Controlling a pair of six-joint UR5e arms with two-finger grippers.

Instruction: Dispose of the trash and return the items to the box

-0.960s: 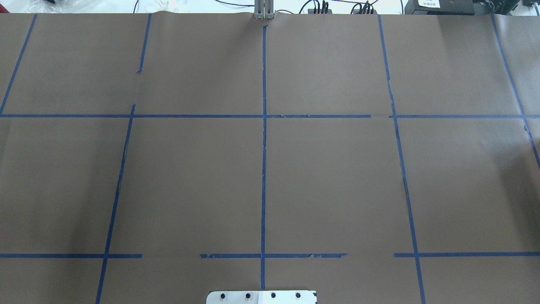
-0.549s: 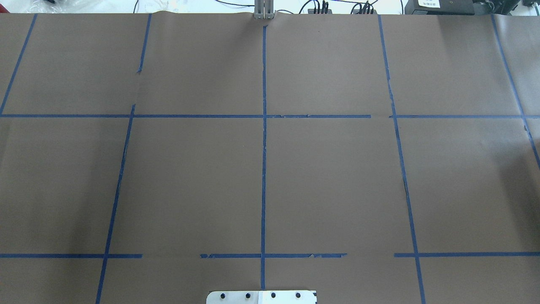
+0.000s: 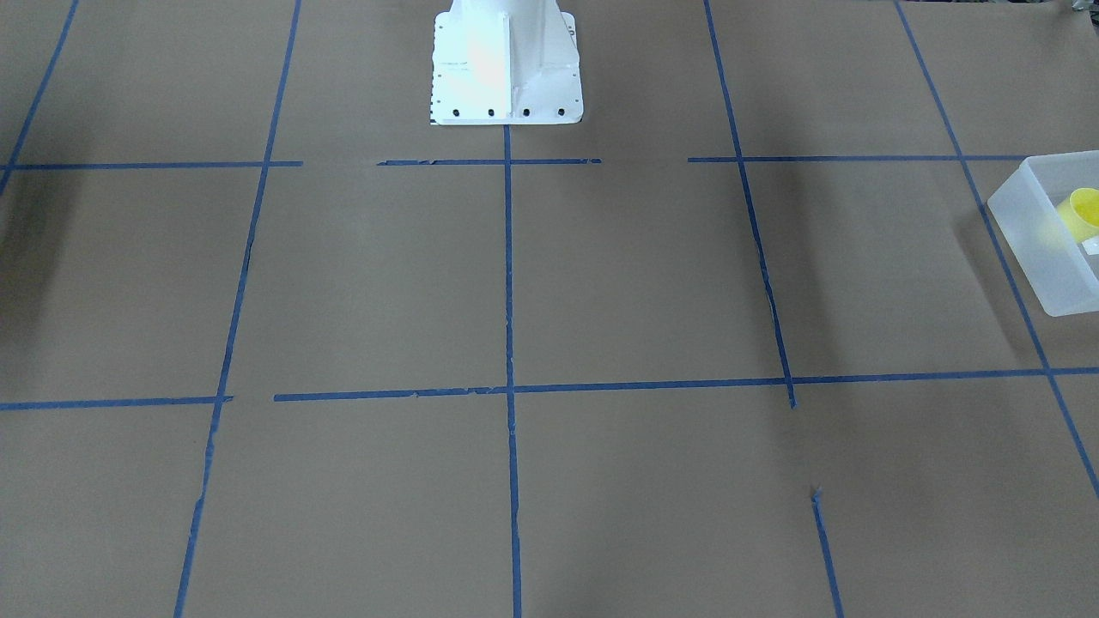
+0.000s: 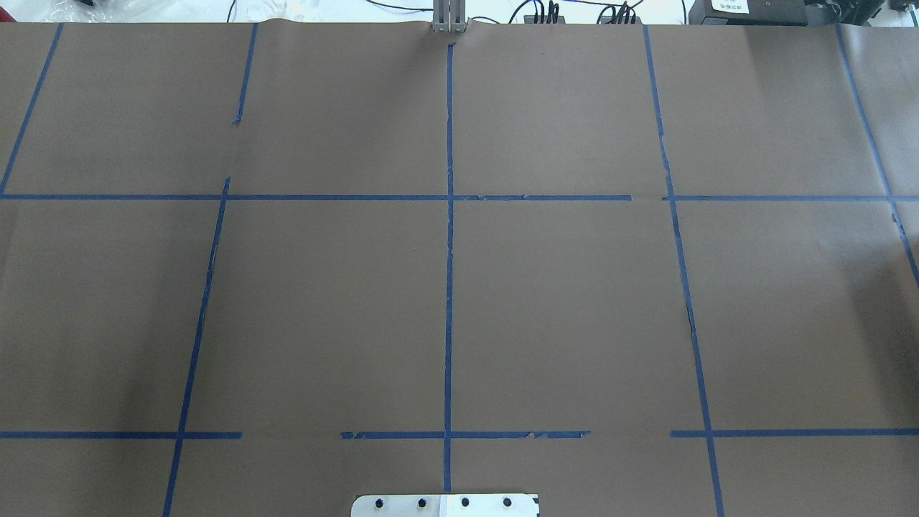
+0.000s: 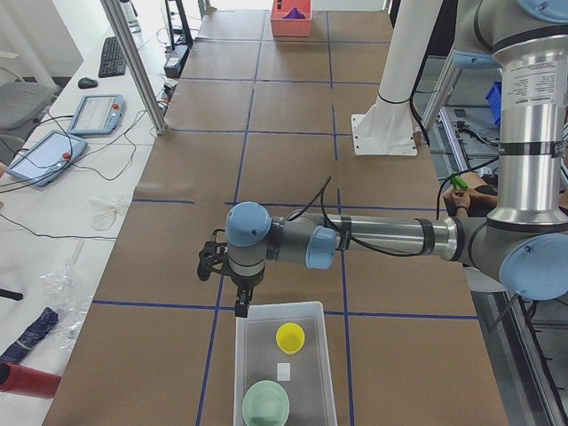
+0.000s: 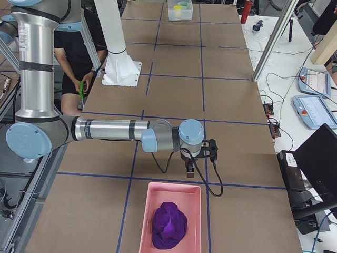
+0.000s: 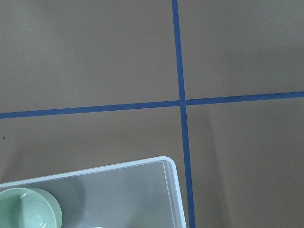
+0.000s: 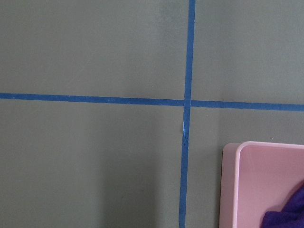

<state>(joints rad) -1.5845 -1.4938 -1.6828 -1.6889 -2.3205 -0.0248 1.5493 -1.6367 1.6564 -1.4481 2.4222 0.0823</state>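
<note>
The frosted white box (image 5: 275, 305) stands at the table's end on my left. The yellow cup (image 5: 290, 337) and the mint-green bowl (image 5: 266, 404) sit inside it. The box (image 3: 1030, 232) and cup (image 3: 1083, 210) also show at the right edge of the front view. The left wrist view shows a box corner (image 7: 95, 168) and the bowl (image 7: 28, 213). My left gripper (image 5: 240, 302) hangs just beyond the box's near rim. My right gripper (image 6: 190, 168) hangs just before a pink bin (image 6: 174, 185). I cannot tell whether either is open or shut.
The pink bin holds a purple cloth (image 6: 169, 224) and shows in the right wrist view (image 8: 228, 190). The robot's white base (image 3: 506, 60) stands at the table's middle edge. A red bottle (image 5: 27, 380) and tablets lie on a side bench.
</note>
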